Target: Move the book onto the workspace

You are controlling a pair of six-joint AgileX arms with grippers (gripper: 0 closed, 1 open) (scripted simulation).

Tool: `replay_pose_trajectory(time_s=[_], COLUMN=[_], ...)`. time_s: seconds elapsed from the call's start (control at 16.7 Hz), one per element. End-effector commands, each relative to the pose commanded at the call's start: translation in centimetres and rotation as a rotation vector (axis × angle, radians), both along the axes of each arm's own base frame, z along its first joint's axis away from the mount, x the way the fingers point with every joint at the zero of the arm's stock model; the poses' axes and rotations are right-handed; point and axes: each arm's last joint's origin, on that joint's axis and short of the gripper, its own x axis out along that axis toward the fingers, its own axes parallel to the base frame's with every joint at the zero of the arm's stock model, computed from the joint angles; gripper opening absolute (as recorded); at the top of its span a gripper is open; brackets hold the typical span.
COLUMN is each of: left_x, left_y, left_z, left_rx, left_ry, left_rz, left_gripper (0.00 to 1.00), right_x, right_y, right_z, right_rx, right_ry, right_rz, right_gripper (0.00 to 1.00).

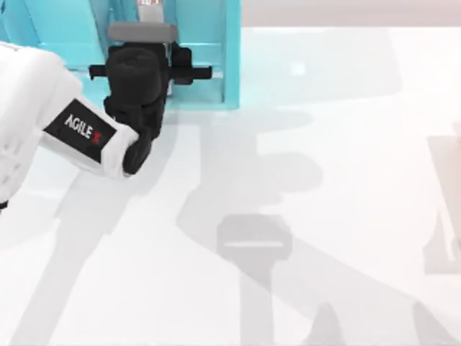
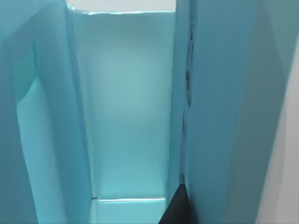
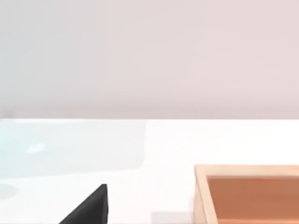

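1. The left gripper reaches into the turquoise compartmented shelf; I cannot tell how its claw is set.
2. Just beyond it stands the thick teal-blue book, white-edged with red marks, inside the shelf.
3. Risk: smooth, close shelf walls could snag the book or the wrist.
4. Behind the claw lies the glossy white tabletop workspace.

The shelf was turquoise, the surface glossy white with grey shadows, the left arm white and black, and a box tan-orange.
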Motion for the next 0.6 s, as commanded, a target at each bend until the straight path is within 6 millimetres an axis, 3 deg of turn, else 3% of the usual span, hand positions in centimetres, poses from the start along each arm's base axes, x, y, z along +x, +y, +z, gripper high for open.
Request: replay_pose_trajectory(time_s=[0.6], left_x=[-0.22], left_y=[-0.33], left_z=[0.45], left_rx=[0.001], left_ry=[-0.002], left_rz=[-0.005], left_gripper=[0.0], right_x=[0.0], right_y=[0.0], right_z=[0.0], right_rx=[0.0], right_ry=[0.0], right_rz=[0.0], right_gripper=[1.0])
